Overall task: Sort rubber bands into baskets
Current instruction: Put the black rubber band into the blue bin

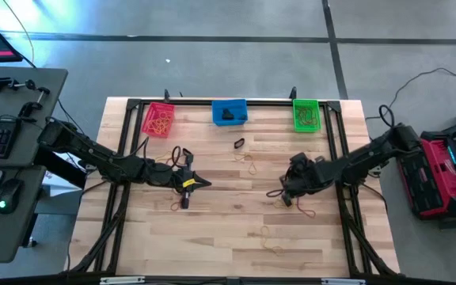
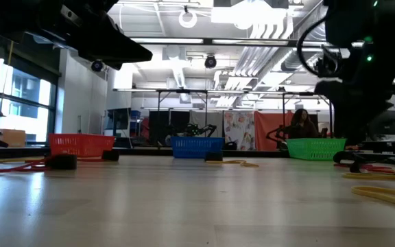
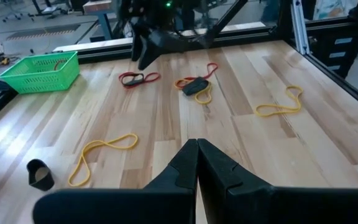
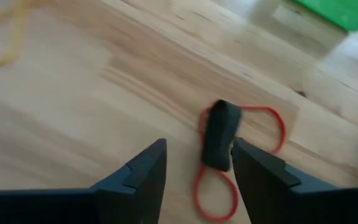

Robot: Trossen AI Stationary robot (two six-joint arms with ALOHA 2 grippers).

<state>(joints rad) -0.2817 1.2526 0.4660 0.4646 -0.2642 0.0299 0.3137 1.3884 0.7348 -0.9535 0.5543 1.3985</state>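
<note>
Black short band (image 4: 219, 134) lies on a red-orange loop (image 4: 241, 158), just ahead of my right gripper (image 4: 197, 165), roughly in line with the gap between the fingers. Jaws stand apart, nothing in them. On the table that spot is right of centre (image 1: 285, 195), with bare wood in front of it and toward the near edge; the table frame runs close on the right side.

Loose bands I can count from above: one black (image 1: 238, 143) below the blue basket, a tan one (image 1: 249, 158) just past it, a red one (image 1: 307, 210) near my right gripper, a tan one (image 1: 274, 244) near the front edge. Could be more, some are too thin to tell.

Three baskets in a row along the far edge: red-pink (image 1: 158, 119) with tan bands inside, blue (image 1: 229, 112) with dark ones, green (image 1: 306, 114). All well apart from both grippers.

My left gripper (image 3: 197, 163) is clenched, empty, over the wood left of centre (image 1: 199, 183). Wide clear run between the two grippers.
</note>
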